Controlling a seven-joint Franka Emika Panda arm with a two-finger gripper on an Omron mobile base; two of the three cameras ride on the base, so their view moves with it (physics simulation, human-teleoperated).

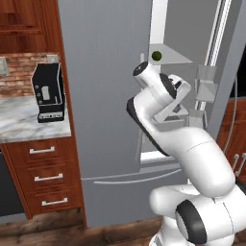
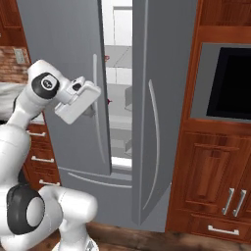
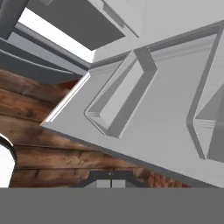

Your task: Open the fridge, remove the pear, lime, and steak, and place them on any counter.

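**Hidden and cut off around the open fridge**

The tall plain grey two-door fridge (image 1: 105, 120) runs off the top edge in both base views, and the white arm covers much of its opened interior in the left base view. The small dark green lime (image 1: 156, 55) sits on a shelf there, in full view. In the right base view a tiny reddish speck (image 2: 108, 101) shows between the doors, too small to identify. The veined marble countertop (image 1: 24, 122) is cut by the left edge. In the hand view the tool (image 3: 111, 183) shows just its tips pressed together, cut by the grey band.
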